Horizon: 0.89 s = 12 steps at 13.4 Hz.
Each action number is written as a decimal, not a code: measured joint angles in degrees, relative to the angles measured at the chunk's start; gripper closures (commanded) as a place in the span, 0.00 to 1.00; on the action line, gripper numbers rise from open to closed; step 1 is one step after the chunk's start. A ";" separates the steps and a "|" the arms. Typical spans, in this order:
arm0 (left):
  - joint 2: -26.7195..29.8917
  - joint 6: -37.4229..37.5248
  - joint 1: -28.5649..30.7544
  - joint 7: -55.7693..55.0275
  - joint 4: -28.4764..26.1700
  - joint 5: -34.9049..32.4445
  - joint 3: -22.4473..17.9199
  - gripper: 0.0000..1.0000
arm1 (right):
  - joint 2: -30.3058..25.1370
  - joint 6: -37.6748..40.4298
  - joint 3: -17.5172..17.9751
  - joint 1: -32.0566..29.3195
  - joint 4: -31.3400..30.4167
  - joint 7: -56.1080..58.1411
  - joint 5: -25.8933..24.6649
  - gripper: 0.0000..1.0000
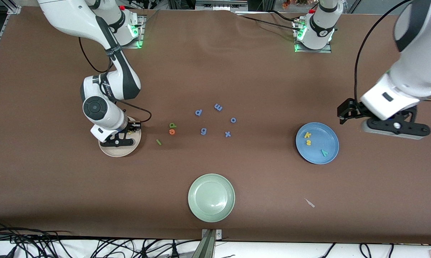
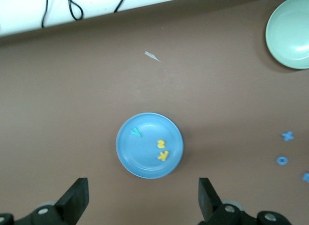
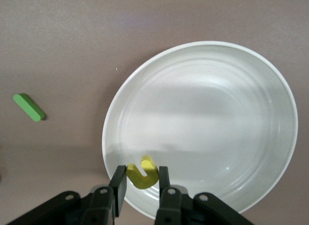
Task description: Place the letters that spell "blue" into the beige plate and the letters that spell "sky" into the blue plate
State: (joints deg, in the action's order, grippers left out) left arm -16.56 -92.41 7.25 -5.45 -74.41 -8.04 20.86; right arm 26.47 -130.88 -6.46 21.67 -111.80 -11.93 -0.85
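Front view — right hand [image 1: 124,135] low over the beige plate [image 1: 110,151]; green b [image 1: 172,125], orange e [image 1: 171,131] and green bar [image 1: 159,142] lie on the surface [image 1: 258,79] beside that plate.

Left wrist view — left hand [image 2: 143,202] released, fingers wide, above the blue plate [image 2: 140,162] holding yellow k [image 2: 163,155], yellow s [image 2: 160,145] and teal y [image 2: 136,132].

Right wrist view — right hand opening around the yellow u [image 3: 143,173] just inside the beige plate's rim.
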 measured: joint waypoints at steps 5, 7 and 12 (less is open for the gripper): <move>9.44 0.31 -8.69 0.03 -10.80 3.43 -14.82 0.00 | 0.06 0.00 0.35 0.27 -0.02 -0.71 0.13 0.40; 14.10 0.06 -9.53 -0.16 -16.06 4.23 -16.07 0.00 | 0.20 -0.20 1.27 0.29 0.39 -4.04 0.21 0.40; 16.99 -3.93 -9.29 -0.19 -21.45 8.36 -16.48 0.00 | 4.34 -0.32 4.66 2.15 7.64 -14.05 0.21 0.40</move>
State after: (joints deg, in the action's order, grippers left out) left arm 0.42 -96.34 -2.05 -5.64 -95.86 0.32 4.38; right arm 30.81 -131.20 -1.80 23.82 -104.15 -25.98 -0.65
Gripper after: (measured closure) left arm 0.000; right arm 0.401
